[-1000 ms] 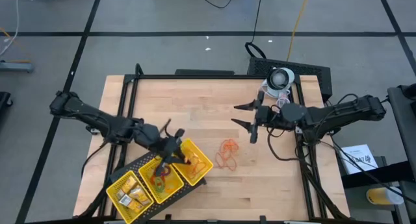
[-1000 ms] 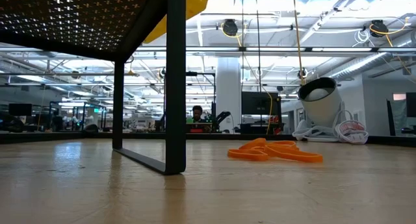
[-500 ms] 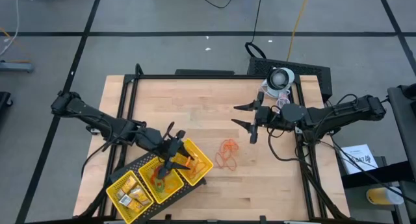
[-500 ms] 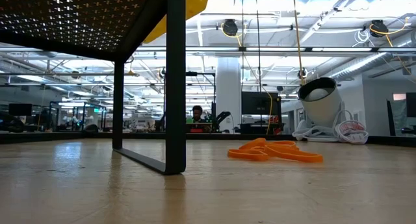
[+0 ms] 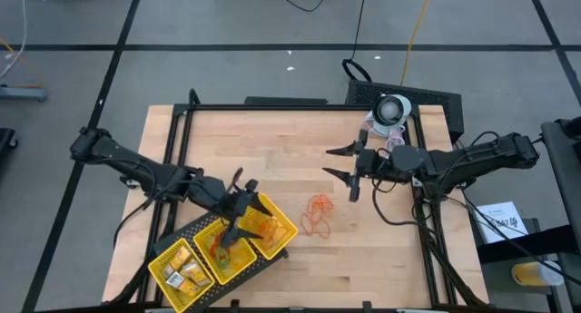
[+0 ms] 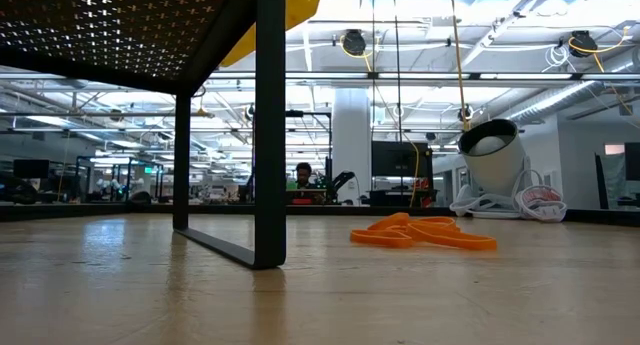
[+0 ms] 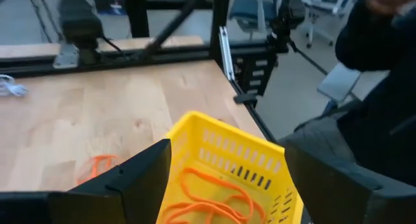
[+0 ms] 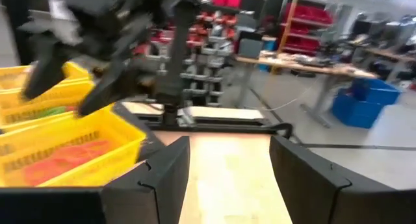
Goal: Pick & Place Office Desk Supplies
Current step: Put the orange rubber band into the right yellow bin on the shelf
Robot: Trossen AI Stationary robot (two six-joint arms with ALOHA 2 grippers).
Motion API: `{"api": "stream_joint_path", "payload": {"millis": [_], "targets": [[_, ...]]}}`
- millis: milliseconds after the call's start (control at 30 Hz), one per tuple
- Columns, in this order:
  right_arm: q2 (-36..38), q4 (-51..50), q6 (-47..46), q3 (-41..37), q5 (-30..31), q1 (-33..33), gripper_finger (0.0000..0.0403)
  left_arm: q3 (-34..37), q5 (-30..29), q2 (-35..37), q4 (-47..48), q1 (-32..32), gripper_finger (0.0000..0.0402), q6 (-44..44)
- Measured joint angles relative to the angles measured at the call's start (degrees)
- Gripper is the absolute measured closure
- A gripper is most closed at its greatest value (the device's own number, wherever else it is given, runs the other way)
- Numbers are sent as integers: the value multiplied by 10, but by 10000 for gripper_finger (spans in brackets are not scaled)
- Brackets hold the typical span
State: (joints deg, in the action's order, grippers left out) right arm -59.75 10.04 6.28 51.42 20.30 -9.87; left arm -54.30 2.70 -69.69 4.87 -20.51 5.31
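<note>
— What couldn't you make out from your station?

— Mostly the tray. In the low view I only got the dark perforated underside of something raised on black legs, so the yellow tray (image 5: 186, 250) and its contents were cut off there. From above I could see its three compartments near the table's front left corner, but the pieces in the compartment farthest from the left gripper (image 5: 238, 207) were too small for me to tell apart; they read as yellow-gold blocks (image 5: 184, 272). The middle one held a tangle of red and green rings (image 5: 222, 248), partly covered by the gripper.

— And the jaws?

— The left gripper hung over the tray's nearest compartment with its fingers spread wide and empty; my left wrist view showed that compartment's yellow wall between them, with orange rubber bands (image 7: 208, 199) lying inside. The right gripper (image 5: 342, 162) waited above the table's back right part, fingers apart too, holding nothing.

— Anything loose on the table?

— Yes, a small heap of thin orange loops (image 6: 425, 232) lay on the bare wood just right of the tray, flat and overlapping. Behind them stood a white domed device (image 6: 493, 155) at the table's far edge.
</note>
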Motion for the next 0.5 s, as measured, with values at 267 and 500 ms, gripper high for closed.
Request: {"api": "stream_joint_path", "payload": {"millis": [267, 500], "targets": [[-21, -23, -91, -6, -117, 0, 199, 19, -6, 98, 20, 20, 102, -9], [-57, 1, -143, -96, -129, 2, 200, 148, -65, 161, -113, 28, 121, -1]]}}
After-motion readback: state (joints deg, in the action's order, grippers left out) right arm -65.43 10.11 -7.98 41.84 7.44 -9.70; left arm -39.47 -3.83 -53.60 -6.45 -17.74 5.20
